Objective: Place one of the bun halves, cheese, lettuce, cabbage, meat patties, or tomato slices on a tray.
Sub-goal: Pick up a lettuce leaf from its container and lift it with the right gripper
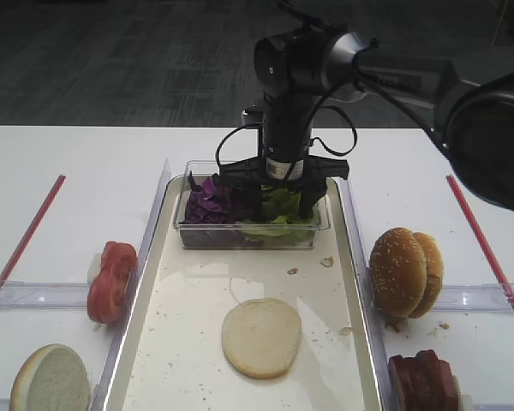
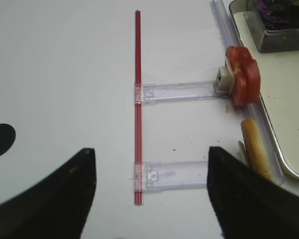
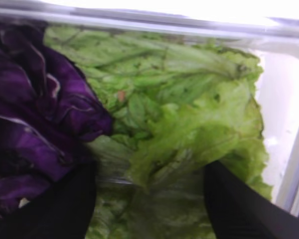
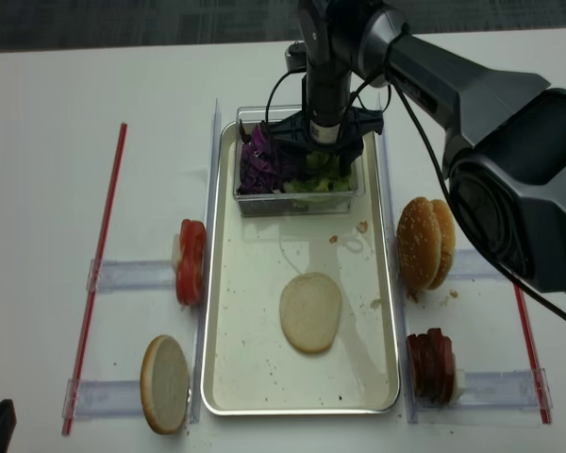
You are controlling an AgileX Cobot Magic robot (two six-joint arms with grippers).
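The right arm reaches in from the right side across the table and points straight down, its right gripper (image 1: pixel 280 203) lowered into the clear tub (image 1: pixel 247 234) at the far end of the tray (image 4: pixel 387 311), fingers (image 3: pixel 239 209) spread apart on either side of the lettuce (image 3: pixel 189 124) with nothing clamped between them, the purple cabbage (image 3: pixel 35 124) just beside. One flat bun half (image 1: pixel 260 337) lies on the tray floor, the sesame bun halves (image 1: pixel 405 271) and meat patties (image 1: pixel 423 381) stand to its right, the tomato slices (image 1: pixel 111 280) to its left. The left gripper (image 2: pixel 149 194) hovers over bare table by a red strip (image 2: pixel 137 109), its jaws apart and empty.
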